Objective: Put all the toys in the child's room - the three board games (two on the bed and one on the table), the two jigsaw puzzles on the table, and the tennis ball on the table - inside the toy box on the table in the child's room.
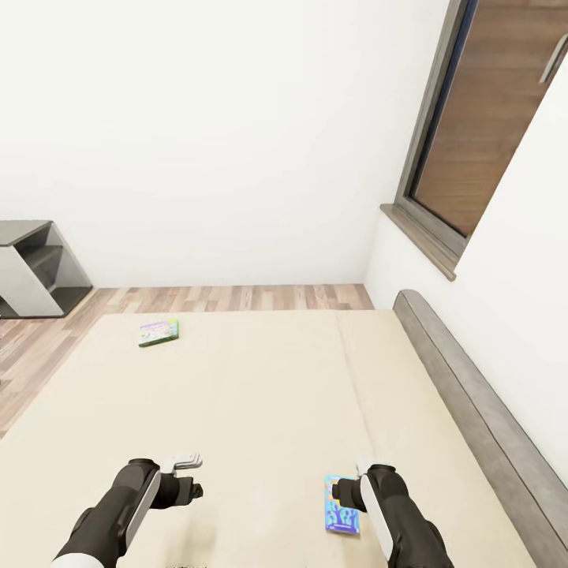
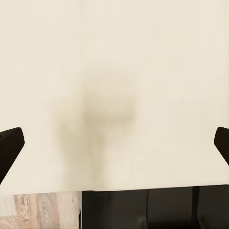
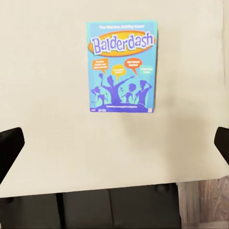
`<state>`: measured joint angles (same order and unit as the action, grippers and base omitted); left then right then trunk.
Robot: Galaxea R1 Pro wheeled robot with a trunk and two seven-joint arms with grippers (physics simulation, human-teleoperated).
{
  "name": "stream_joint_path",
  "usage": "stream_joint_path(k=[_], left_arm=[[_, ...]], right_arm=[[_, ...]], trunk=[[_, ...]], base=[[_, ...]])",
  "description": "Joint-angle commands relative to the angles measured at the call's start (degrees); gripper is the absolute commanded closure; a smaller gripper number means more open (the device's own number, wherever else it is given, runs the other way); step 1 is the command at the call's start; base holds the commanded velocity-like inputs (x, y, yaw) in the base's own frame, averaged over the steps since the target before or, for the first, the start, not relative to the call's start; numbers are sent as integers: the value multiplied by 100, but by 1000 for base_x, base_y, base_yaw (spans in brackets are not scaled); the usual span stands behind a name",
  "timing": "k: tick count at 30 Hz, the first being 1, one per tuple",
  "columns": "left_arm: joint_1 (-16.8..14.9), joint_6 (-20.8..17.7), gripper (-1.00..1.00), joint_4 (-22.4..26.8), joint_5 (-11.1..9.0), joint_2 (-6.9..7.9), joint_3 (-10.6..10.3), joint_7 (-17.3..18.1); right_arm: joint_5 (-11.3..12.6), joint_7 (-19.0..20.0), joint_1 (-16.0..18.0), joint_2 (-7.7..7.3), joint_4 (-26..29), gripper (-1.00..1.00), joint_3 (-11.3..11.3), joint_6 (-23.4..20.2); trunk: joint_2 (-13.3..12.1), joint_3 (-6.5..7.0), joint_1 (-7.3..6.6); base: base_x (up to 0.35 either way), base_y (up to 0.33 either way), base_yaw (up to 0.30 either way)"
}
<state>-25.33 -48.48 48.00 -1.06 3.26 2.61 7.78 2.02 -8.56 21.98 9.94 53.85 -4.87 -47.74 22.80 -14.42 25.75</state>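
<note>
Two board games lie flat on the cream bed [image 1: 260,394]. The green-bordered one [image 1: 158,332] is near the far left corner. The blue "Balderdash" one [image 1: 341,505] [image 3: 121,67] is at the near right, just below my right gripper [image 1: 347,495] [image 3: 114,148], which hovers open over the mattress with the box beyond its fingertips [image 3: 10,143]. My left gripper [image 1: 185,477] [image 2: 114,148] is open too, above bare mattress and holding nothing. The table, toy box, jigsaw puzzles and tennis ball are out of view.
A grey headboard [image 1: 473,394] runs along the bed's right side under a window with brown shutters [image 1: 489,134]. A grey shelf unit [image 1: 39,268] stands at the far left on the wood floor [image 1: 237,298]. White walls close the corner.
</note>
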Motion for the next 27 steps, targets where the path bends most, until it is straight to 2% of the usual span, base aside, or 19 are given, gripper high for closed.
stream_joint_path(k=[1, 15, 27], left_arm=[[-4, -30, -100, 6, -9, -1, 11, 13], [-1, -25, -100, 8, -5, 11, 21, 6], [-9, -43, -100, 60, -8, 33, 23, 12]], right_arm=[[24, -22, 24, 6, 10, -100, -15, -66], [18, -10, 725, 6, 14, -100, -15, -731], [8, -15, 840, 6, 2, -100, -8, -854]], trunk=[[12, -20, 3], [12, -146, 3], [12, -256, 3]], base=[[0, 0, 62], [0, 0, 18], [0, 0, 0]])
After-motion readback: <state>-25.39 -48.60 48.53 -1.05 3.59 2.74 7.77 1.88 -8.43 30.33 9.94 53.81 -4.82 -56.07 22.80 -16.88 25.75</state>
